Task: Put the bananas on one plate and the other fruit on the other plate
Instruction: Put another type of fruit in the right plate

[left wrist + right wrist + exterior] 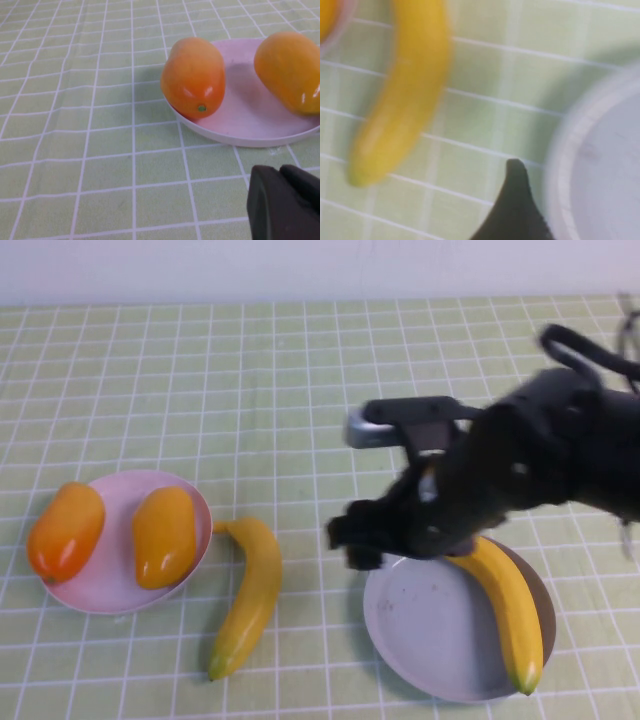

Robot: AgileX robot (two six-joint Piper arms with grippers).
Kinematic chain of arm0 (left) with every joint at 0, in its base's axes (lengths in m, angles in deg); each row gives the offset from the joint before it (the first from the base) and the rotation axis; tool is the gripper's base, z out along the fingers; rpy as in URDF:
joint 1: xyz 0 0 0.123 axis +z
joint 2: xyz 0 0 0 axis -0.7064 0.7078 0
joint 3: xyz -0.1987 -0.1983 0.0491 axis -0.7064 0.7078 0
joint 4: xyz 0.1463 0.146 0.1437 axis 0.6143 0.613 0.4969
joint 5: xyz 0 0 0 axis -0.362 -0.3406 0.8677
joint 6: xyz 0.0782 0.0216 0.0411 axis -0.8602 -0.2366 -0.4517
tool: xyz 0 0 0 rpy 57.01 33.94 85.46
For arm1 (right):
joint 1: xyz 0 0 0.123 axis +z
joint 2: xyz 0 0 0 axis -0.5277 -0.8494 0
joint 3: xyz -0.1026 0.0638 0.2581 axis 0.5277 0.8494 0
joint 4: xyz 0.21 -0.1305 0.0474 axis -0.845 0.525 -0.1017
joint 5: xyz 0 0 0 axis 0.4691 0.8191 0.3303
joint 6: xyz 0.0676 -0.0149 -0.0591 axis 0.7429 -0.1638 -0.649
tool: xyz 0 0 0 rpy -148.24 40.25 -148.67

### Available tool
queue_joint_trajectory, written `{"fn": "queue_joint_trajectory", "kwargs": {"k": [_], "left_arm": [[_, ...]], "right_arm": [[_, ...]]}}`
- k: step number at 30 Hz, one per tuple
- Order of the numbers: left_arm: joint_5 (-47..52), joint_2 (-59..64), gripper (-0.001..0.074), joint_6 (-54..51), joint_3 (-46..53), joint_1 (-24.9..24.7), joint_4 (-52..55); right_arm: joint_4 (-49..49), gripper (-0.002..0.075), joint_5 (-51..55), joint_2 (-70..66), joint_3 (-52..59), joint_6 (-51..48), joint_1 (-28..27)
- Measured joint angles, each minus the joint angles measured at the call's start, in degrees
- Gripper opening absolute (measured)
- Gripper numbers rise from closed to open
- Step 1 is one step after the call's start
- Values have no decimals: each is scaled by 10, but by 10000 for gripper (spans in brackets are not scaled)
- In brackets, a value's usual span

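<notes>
One banana [508,606] lying along the grey-blue plate [430,640], second banana [247,596] on the table [300,390] between the plates, two orange fruits [66,530] on the pink plate [120,595], right hand [352,540] empty above the grey-blue plate's rim, grip unclear, left hand [285,205] near the pink plate, grip unclear.

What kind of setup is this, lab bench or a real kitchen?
Likely a staged test table: green checked tablecloth, plain wall behind, fruit and plates only. Right gripper hovers by the grey-blue plate; left gripper sits near the pink plate.
</notes>
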Motion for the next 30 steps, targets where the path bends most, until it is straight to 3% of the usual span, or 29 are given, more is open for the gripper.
{"fn": "queue_joint_trajectory", "kwargs": {"k": [8, 16, 26, 30], "left_arm": [[0, 0, -1, 0, 0, 0, 0], [0, 0, -1, 0, 0, 0, 0], [0, 0, -1, 0, 0, 0, 0], [0, 0, -1, 0, 0, 0, 0]], "right_arm": [[-5, 478, 45, -166, -207, 0, 59], [12, 479, 123, -295, -348, 0, 67], [15, 478, 130, -346, -386, 0, 72], [18, 421, 126, -349, -386, 0, 72]]}}
